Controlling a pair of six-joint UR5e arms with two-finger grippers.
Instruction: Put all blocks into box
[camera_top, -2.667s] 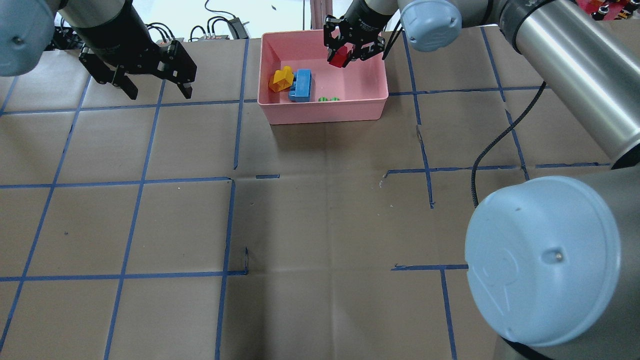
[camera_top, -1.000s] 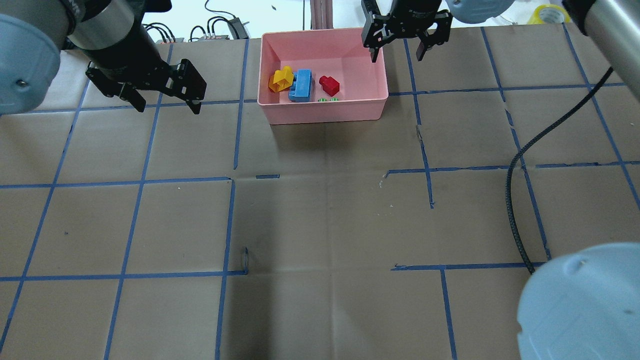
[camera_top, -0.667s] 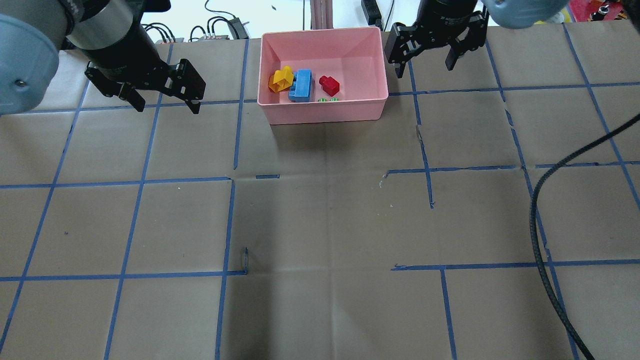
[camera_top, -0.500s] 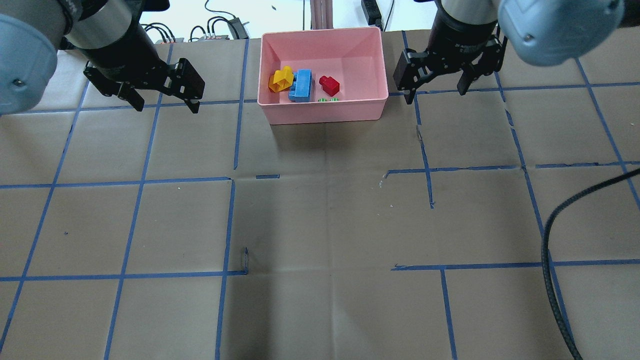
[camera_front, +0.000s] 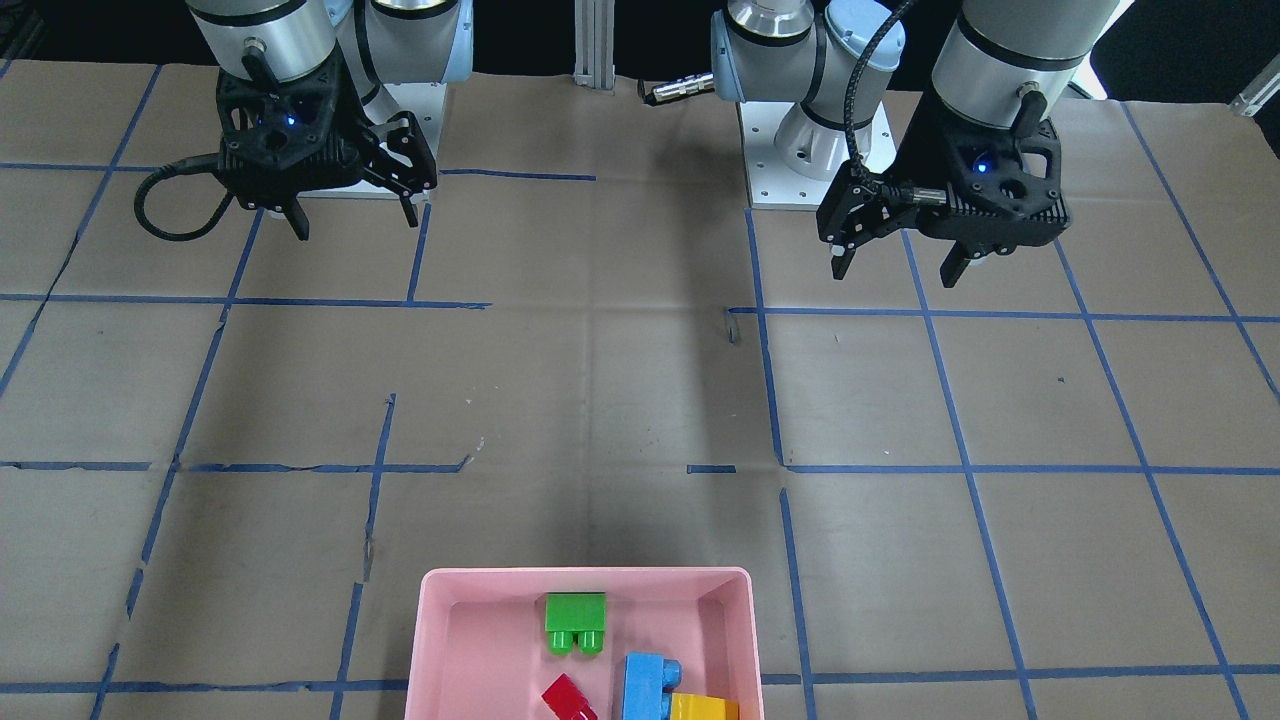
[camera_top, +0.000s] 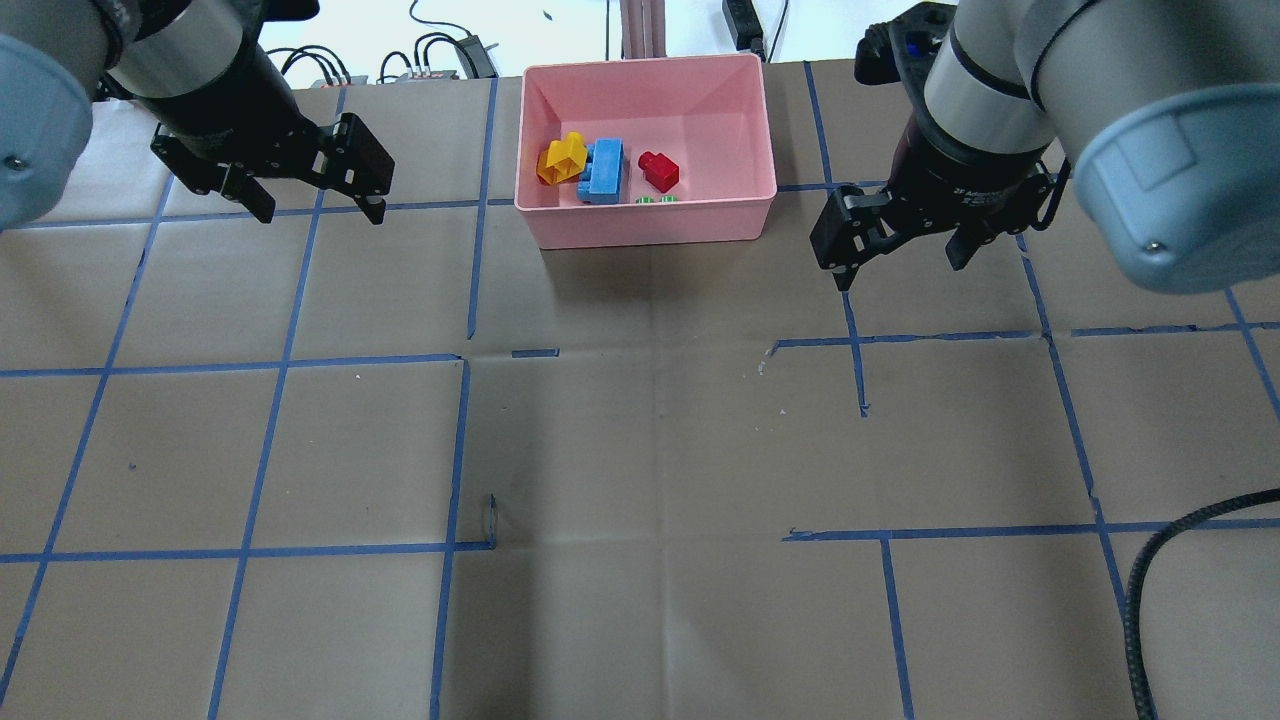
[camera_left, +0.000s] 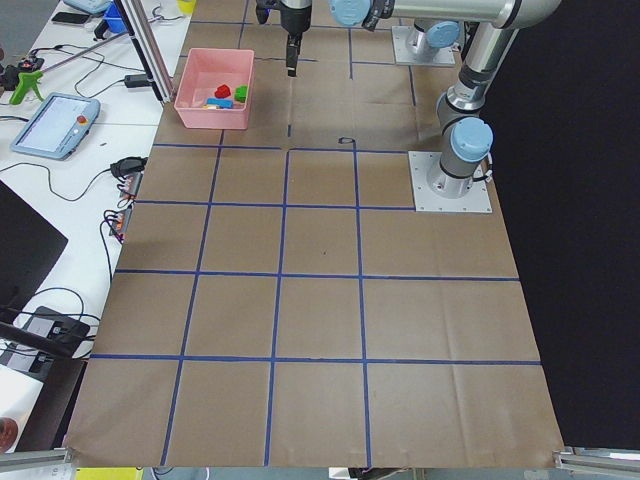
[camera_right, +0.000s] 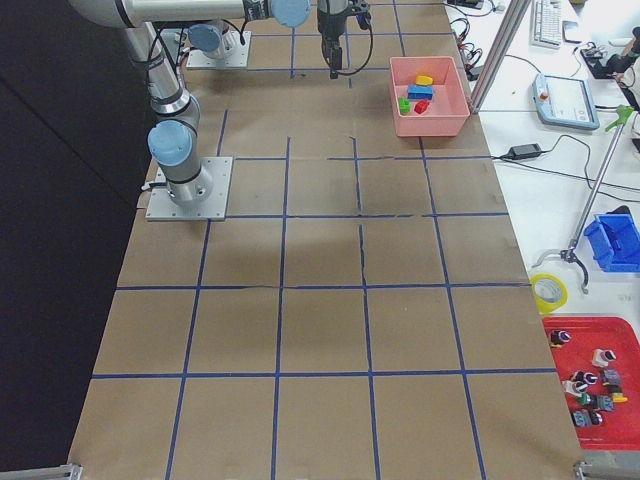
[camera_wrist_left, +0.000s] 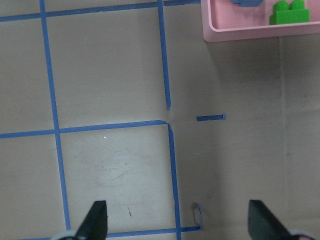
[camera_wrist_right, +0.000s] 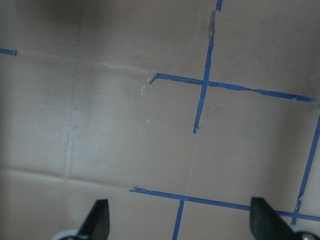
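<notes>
**All four blocks in the box, both sets of fingers empty**

My left fingers (camera_wrist_left: 97, 220) are spread wide with nothing between them, hanging above bare tabletop (camera_top: 640, 450) off the box's left side. My right fingers (camera_wrist_right: 98, 217) are just as far apart and just as empty, off its right side. Neither pair is near a block.

The pink box (camera_top: 645, 222) sits at the far edge of the tabletop from me. Inside it I count the green block (camera_front: 575, 622), red block (camera_front: 568, 697), blue block (camera_front: 647, 685) and yellow block (camera_front: 703, 708), so I judge the job finished.

If I had to lift one again, I'd expect light, hard plastic: stiff and unlikely to crush, but smooth on the sides and prone to slip. I'd close across two flat side faces, not the studs.

- Yellow touches blue, so there is no room for a finger between them.
- Red lies just beside blue, tilted.
- Green is tucked against the wall nearest me, which would block a finger there.

The box itself looks light enough to slide if nudged. Beyond it run a metal post (camera_top: 640, 25) and loose cables (camera_top: 440, 50), and my right arm's black cable (camera_top: 1150, 580) trails over the tabletop.
</notes>
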